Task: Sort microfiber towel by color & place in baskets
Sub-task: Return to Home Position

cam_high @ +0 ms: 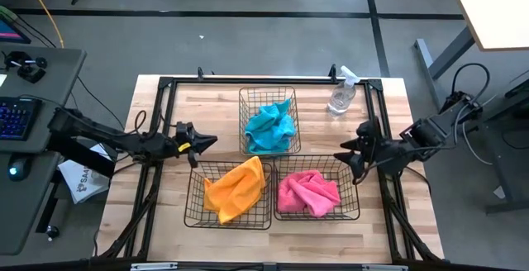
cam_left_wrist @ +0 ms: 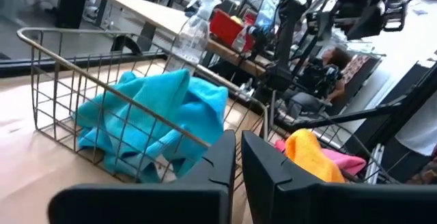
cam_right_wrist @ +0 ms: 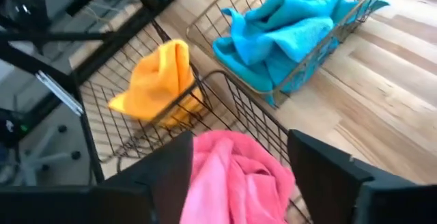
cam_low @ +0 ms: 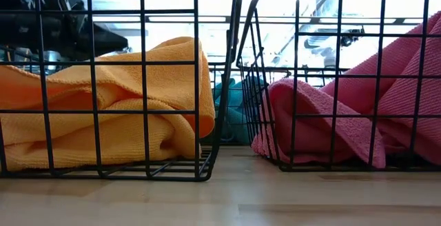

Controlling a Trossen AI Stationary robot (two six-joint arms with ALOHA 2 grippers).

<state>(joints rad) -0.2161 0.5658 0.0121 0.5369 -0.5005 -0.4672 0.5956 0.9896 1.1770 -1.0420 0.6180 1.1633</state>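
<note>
Blue towel (cam_high: 271,127) lies in the far centre basket (cam_high: 241,106); orange towel (cam_high: 235,188) in the near left basket (cam_high: 191,198); pink towel (cam_high: 307,193) in the near right basket (cam_high: 357,198). Left gripper (cam_high: 207,142) hovers left of them, fingers closed; right gripper (cam_high: 345,157) right of them, fingers apart.

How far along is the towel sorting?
Sorting looks done: the blue towel lies in the top basket, the orange towel in the lower left basket, the pink towel in the lower right basket. Nothing is in hand: the left end effector, left of the baskets, is shut and empty, the right end effector open beside that basket. Left: probably only parking both arms.
</note>
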